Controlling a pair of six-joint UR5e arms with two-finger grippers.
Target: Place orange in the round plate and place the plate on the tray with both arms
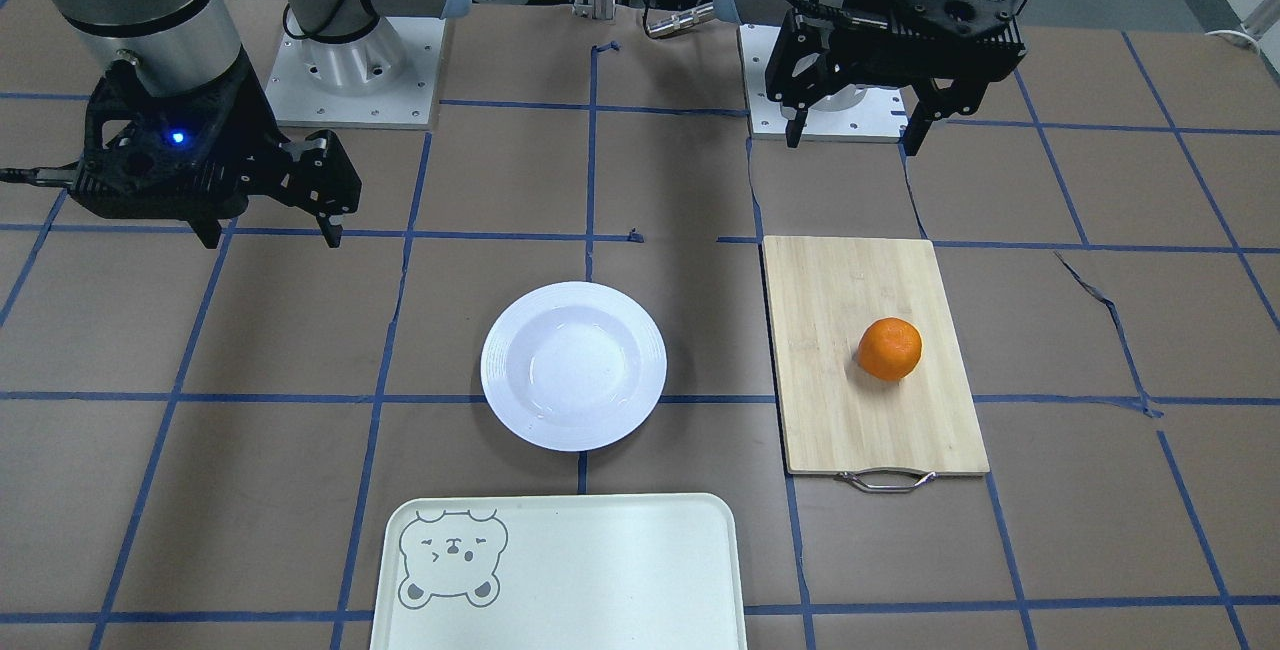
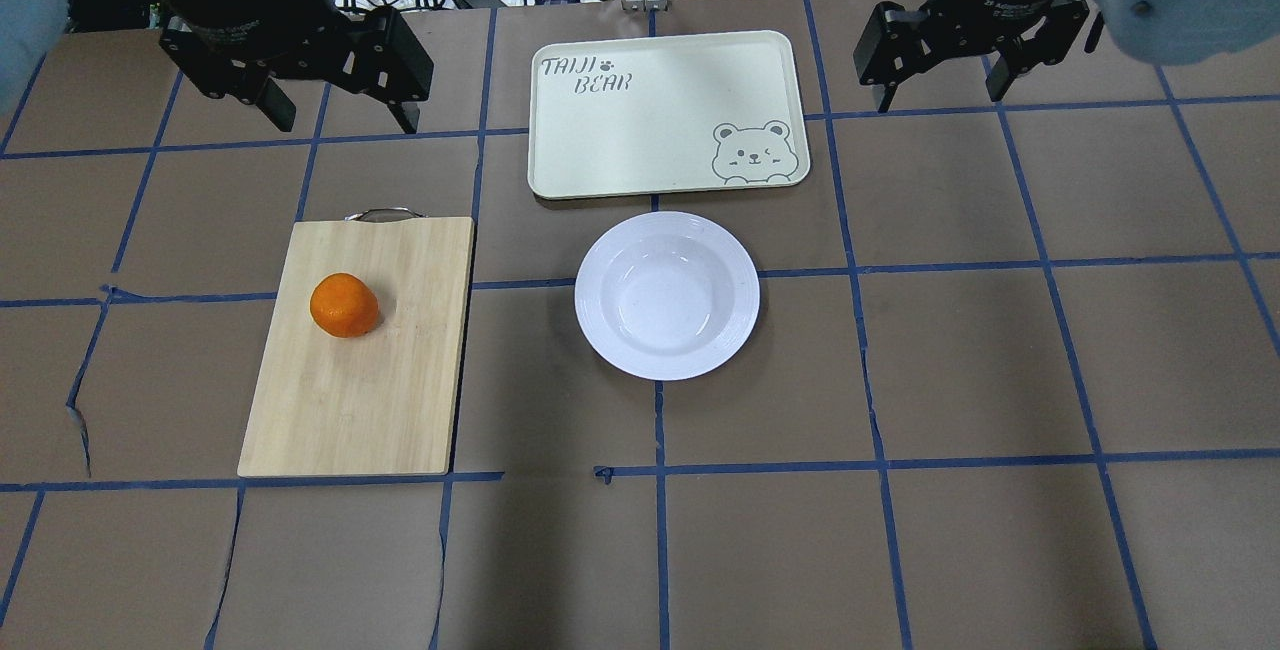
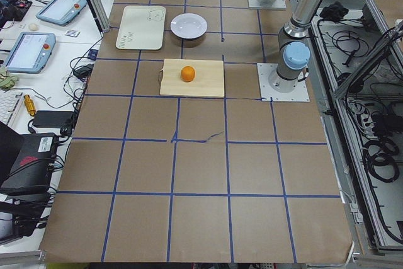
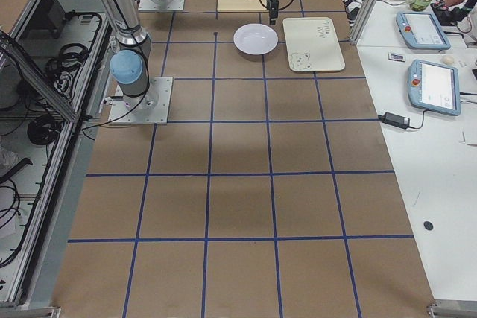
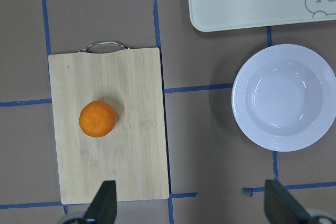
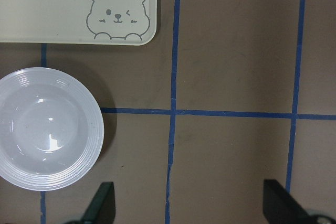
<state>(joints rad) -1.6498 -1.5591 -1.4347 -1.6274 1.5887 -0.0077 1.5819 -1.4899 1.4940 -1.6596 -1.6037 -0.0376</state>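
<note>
Fingers [image 2: 403, 110] spread, empty, on left gripper [image 2: 340, 115] and right gripper [image 2: 942, 90]; we're at step one. Next: left down onto the orange [image 2: 344, 305], then over to the round plate [image 2: 592, 295].

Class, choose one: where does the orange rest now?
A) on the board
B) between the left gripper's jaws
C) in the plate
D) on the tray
A: the orange sits on the board, apart from the plate and the tray.
</note>
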